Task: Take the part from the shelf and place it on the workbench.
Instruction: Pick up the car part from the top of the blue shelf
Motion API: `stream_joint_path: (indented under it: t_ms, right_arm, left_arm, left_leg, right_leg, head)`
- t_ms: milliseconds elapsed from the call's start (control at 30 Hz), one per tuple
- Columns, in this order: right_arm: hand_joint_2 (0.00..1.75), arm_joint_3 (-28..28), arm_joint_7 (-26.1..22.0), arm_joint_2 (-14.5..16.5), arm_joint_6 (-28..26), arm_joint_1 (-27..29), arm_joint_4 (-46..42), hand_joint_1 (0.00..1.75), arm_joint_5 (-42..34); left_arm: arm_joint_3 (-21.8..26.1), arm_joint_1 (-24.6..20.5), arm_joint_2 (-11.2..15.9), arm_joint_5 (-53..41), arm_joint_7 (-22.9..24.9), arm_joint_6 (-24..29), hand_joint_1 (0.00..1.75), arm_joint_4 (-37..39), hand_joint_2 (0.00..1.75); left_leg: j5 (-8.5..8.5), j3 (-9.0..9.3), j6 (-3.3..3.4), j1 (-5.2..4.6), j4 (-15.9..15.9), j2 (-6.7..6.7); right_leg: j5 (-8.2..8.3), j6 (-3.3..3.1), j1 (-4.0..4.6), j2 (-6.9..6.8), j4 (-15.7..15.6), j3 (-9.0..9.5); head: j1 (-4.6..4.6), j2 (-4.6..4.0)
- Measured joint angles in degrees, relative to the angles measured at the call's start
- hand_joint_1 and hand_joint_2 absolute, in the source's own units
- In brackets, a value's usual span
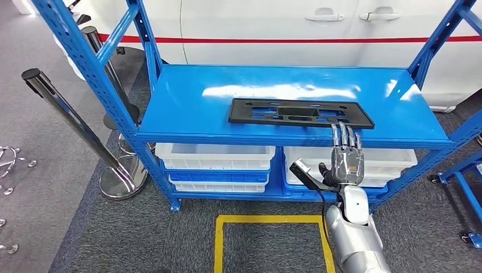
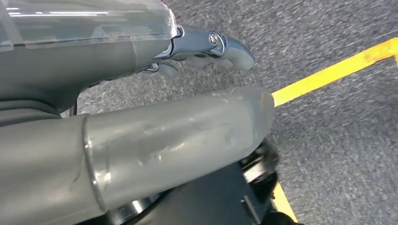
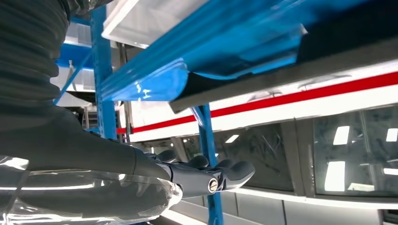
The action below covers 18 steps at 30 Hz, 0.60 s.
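1. The part (image 1: 300, 112), a flat black plastic panel with rectangular cut-outs, lay on the top board of the blue shelf (image 1: 187, 102), its long axis parallel to the front edge.
2. The right hand (image 1: 347, 153) was the nearer one: it rose in front of the shelf edge, fingers straight, held apart and empty, tips at the panel's near right end; whether they touched it could not be judged.
3. From the right wrist view, the panel's edge lay just behind the glossy painted steel lip.
4. The left hand (image 2: 187, 51) hung over grey carpet and a yellow floor line (image 2: 328, 75), fingers loosely extended, holding nothing.
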Motion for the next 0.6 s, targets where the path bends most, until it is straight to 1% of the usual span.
stream_joint_path:
  t_ms: [67, 100, 133, 167, 200, 267, 300, 333, 367, 400, 433, 467, 500, 567, 600]
  right_arm:
    - [1.75, 0.47, 0.29, -0.04, 0.0, -0.03, 0.19, 0.0, 0.18]
    - [1.75, 0.67, 0.37, -0.08, -0.01, -0.04, 0.23, 0.0, 0.3]
    - [1.75, 0.85, 0.44, -0.13, -0.02, -0.08, 0.26, 0.0, 0.39]
    - [1.75, 1.05, 0.48, -0.19, -0.03, -0.17, 0.28, 0.0, 0.5]
    - [1.75, 1.2, 0.54, -0.31, -0.03, -0.21, 0.33, 0.0, 0.56]
    - [1.75, 1.44, 0.69, -0.51, -0.02, -0.05, 0.54, 0.0, 0.56]
    - [1.75, 1.53, 0.78, -0.61, -0.02, 0.18, 0.66, 0.0, 0.48]
    - [1.75, 1.64, 0.84, -0.65, -0.02, 0.43, 0.74, 0.0, 0.28]
    - [1.75, 1.77, 0.88, -0.68, -0.02, 0.63, 0.78, 0.0, 0.01]
    - [1.75, 1.87, 0.88, -0.68, -0.02, 0.78, 0.72, 0.0, -0.25]
    - [1.75, 1.99, 0.88, -0.68, -0.02, 0.88, 0.64, 0.0, -0.49]
    - [1.75, 2.13, 0.88, -0.68, -0.02, 0.96, 0.5, 0.0, -0.62]
    - [1.75, 2.28, 0.88, -0.67, -0.02, 1.1, 0.35, 0.0, -0.67]
    - [1.75, 2.6, 0.88, -0.66, -0.02, 1.54, 0.05, 0.0, -0.68]
    - [1.75, 2.71, 0.88, -0.64, -0.03, 1.79, -0.16, 0.0, -0.66]
  left_arm:
    - [-0.04, -0.04, 0.02, 0.01, 0.0, -0.06, 0.0, 0.0, 0.0]
    - [-0.08, -0.01, 0.01, 0.01, 0.0, -0.09, 0.0, 0.0, 0.0]
    - [-0.13, 0.0, 0.01, 0.02, -0.02, -0.12, 0.0, 0.0, 0.0]
    - [-0.2, -0.04, 0.0, 0.04, -0.03, -0.14, 0.0, 0.0, 0.0]
    - [-0.27, -0.12, -0.01, 0.05, -0.05, -0.15, 0.0, 0.0, 0.0]
    - [-0.35, -0.23, 0.0, 0.1, -0.08, -0.2, 0.0, 0.0, 0.0]
    - [-0.37, -0.18, 0.01, 0.15, -0.09, -0.22, 0.0, 0.0, 0.0]
    - [-0.37, -0.04, 0.01, 0.25, -0.09, -0.24, 0.0, 0.0, 0.0]
    - [-0.38, 0.12, 0.01, 0.35, -0.11, -0.25, 0.0, 0.0, 0.0]
    - [-0.4, 0.25, 0.01, 0.45, -0.16, -0.25, 0.0, 0.0, 0.0]
    - [-0.43, 0.36, 0.01, 0.53, -0.24, -0.25, 0.0, 0.0, 0.0]
    - [-0.46, 0.39, 0.01, 0.57, -0.34, -0.25, 0.0, 0.0, 0.0]
    - [-0.49, 0.4, 0.01, 0.61, -0.45, -0.24, 0.0, 0.0, 0.0]
    - [-0.51, 0.49, 0.02, 0.66, -0.59, -0.19, 0.0, 0.0, 0.0]
    - [-0.51, 0.6, 0.04, 0.67, -0.63, -0.16, 0.0, 0.0, 0.0]
  left_leg:
    - [-0.38, 0.54, 0.3, -0.24, -1.01, -0.02]
    - [-0.3, 0.82, 0.52, -0.11, -1.37, -0.01]
    - [-0.22, 1.22, 0.77, 0.03, -1.85, -0.01]
    - [-0.15, 1.65, 1.09, 0.19, -2.34, 0.01]
    - [-0.15, 2.0, 1.35, 0.31, -2.65, 0.02]
    - [-0.49, 2.28, 1.66, 0.26, -2.71, -0.02]
    - [-0.7, 2.42, 1.61, 0.27, -2.66, -0.06]
    - [-0.94, 2.62, 1.52, 0.29, -2.59, -0.08]
    - [-1.22, 2.88, 1.37, 0.33, -2.45, -0.1]
    - [-1.6, 3.2, 1.14, 0.39, -2.22, -0.11]
    - [-2.03, 3.43, 0.84, 0.4, -1.94, -0.12]
    - [-2.46, 3.55, 0.5, 0.38, -1.59, -0.12]
    - [-2.78, 3.62, 0.17, 0.33, -1.36, -0.12]
    - [-3.13, 3.67, -0.41, 0.26, -1.27, -0.12]
    - [-3.34, 3.72, -0.7, 0.32, -1.29, -0.1]
  right_leg:
    - [-0.19, 0.62, -0.11, -0.01, -0.11, 0.07]
    - [-0.34, 0.95, -0.2, -0.07, -0.11, 0.18]
    - [-0.65, 1.26, -0.26, -0.12, 0.3, 0.12]
    - [-1.4, 1.55, -0.3, -0.15, 1.65, -0.45]
    - [-2.6, 1.79, -0.38, -0.19, 4.25, -1.77]
    - [-5.24, 2.22, -0.59, -0.19, 11.39, -5.95]
    - [-5.67, 2.41, -0.73, -0.2, 14.02, -7.77]
    - [-5.02, 2.58, -0.88, -0.22, 14.73, -8.66]
    - [-3.38, 2.71, -1.04, -0.26, 13.43, -8.48]
    - [-0.98, 2.8, -1.18, -0.3, 10.07, -7.16]
    - [0.79, 2.82, -1.24, -0.33, 6.44, -5.51]
    - [2.0, 2.69, -1.15, -0.34, 3.3, -4.07]
    - [2.48, 2.43, -1.06, -0.34, 1.24, -3.1]
    - [2.04, 1.67, -0.76, -0.27, 0.49, -2.77]
    - [1.95, 1.24, -0.82, -0.26, 0.43, -2.64]
  head:
    - [-0.01, 0.0]
    - [-0.02, 0.0]
    - [-0.02, 0.0]
    - [-0.01, 0.0]
    - [0.02, 0.0]
    - [0.06, 0.0]
    - [0.07, 0.0]
    - [0.06, 0.0]
    - [0.07, 0.0]
    - [0.07, 0.0]
    - [0.08, 0.0]
    - [0.07, 0.0]
    - [0.07, 0.0]
    - [0.06, 0.0]
    - [0.07, 0.0]
